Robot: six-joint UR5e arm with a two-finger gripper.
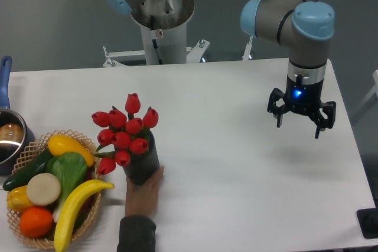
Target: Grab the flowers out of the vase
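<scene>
1. The gripper (pixel 301 127) hangs above the table (pixel 236 157) at about three o'clock, fingers spread wide and holding nothing.
2. The flowers (pixel 124 133) sit in the vase (pixel 143 163) over at eight o'clock, well apart from the gripper.
3. A person's hand (pixel 143 193) touches the vase's base from six o'clock.
4. Just beside the vase at nine o'clock, a wicker basket (pixel 35 146) holds fake produce; a pot (pixel 10 137) sits at the table's edge.

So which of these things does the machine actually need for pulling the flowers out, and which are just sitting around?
Needed for the job:
- the red flowers
- the dark vase holding them
- the claw, open, off to the side over the table

Just lying about:
- the wicker basket of fake fruit and vegetables
- the blue-handled pot
- a person's hand steadying the vase
</scene>
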